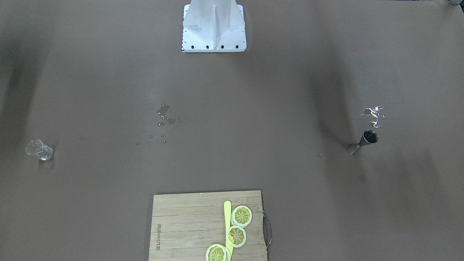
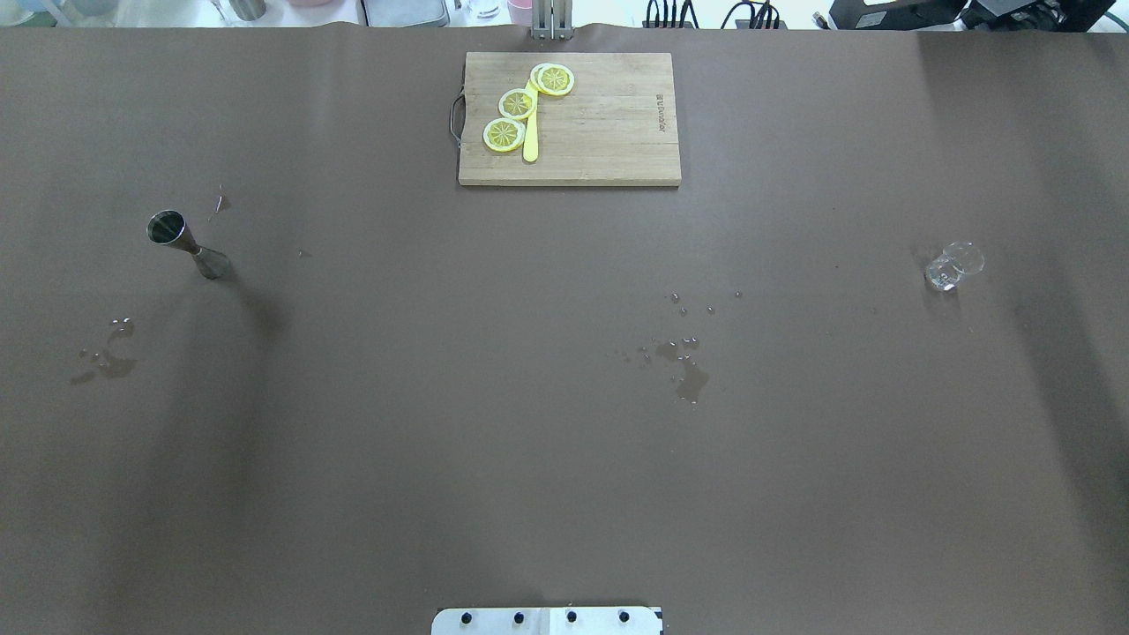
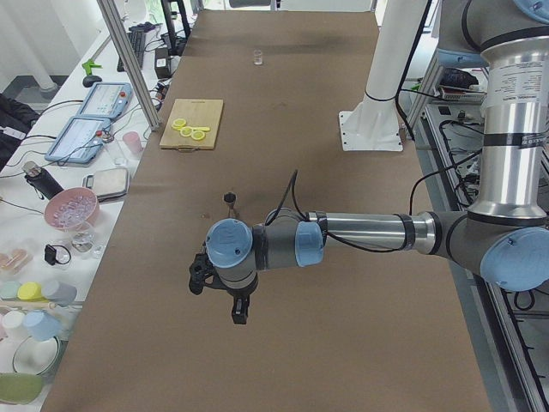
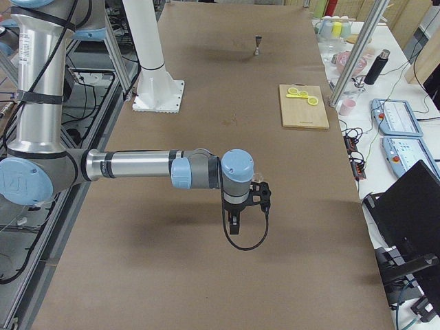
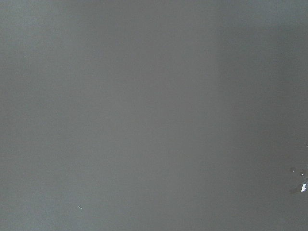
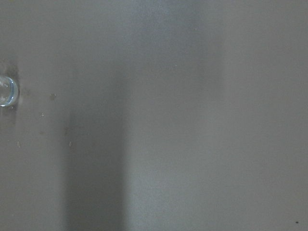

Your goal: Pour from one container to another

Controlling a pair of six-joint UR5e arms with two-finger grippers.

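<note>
The steel jigger (image 2: 187, 245) stands upright on the brown table at the robot's left; it also shows in the front view (image 1: 364, 142) and both side views (image 3: 230, 200) (image 4: 258, 45). The clear glass (image 2: 951, 267) stands far off at the robot's right (image 1: 40, 150) (image 3: 257, 57), and its rim shows at the left edge of the right wrist view (image 6: 7, 91). My left gripper (image 3: 238, 316) hangs above the table short of the jigger. My right gripper (image 4: 234, 227) hovers over the table's right end. Both show only in side views, so I cannot tell whether they are open or shut.
A wooden cutting board (image 2: 609, 132) with lemon slices (image 2: 517, 104) and a yellow knife (image 2: 531, 132) lies at the far middle edge. Water spills mark the table near the middle (image 2: 688, 370) and beside the jigger (image 2: 106, 357). The white robot base (image 1: 214, 25) stands at the near edge.
</note>
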